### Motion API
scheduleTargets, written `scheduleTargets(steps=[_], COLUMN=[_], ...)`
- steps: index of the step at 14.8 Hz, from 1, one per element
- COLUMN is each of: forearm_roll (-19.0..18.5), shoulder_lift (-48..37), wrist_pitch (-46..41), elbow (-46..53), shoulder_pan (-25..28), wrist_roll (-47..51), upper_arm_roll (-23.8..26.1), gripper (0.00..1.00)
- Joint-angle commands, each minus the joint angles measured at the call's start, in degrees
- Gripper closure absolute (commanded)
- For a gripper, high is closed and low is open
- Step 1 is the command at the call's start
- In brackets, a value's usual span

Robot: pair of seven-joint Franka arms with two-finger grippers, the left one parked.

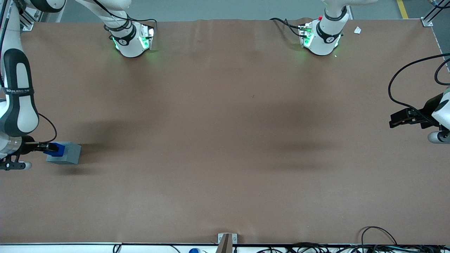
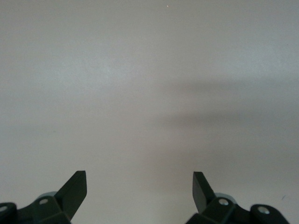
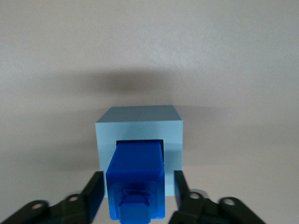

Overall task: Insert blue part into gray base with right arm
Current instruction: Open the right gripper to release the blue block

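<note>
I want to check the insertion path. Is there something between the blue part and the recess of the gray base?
Nothing visible. The blue part already stands in the recess of the gray base, and the gripper is around it with a finger on each side.

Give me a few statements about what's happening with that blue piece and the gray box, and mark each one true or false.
1. The blue part sits in the recess of the gray base. True.
2. The gripper is far from the blue part. False: its fingers flank the part.
3. The gray base lies toward the working arm's end of the table. True.
4. The gray base lies tipped on its side. False: its recess faces up.
</note>
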Motion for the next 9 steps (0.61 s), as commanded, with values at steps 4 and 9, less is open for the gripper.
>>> scheduleTargets(steps=[4,9], forearm_roll=[0.7,0.7], shoulder_lift=[-1.0,-7.7], wrist_pitch=[-1.1,-10.5], elbow=[1.0,1.5], shoulder_pan=[0.3,2.3], wrist_roll=[0.2,2.6], upper_arm_roll=[1.1,1.1], gripper=[0.00,0.00])
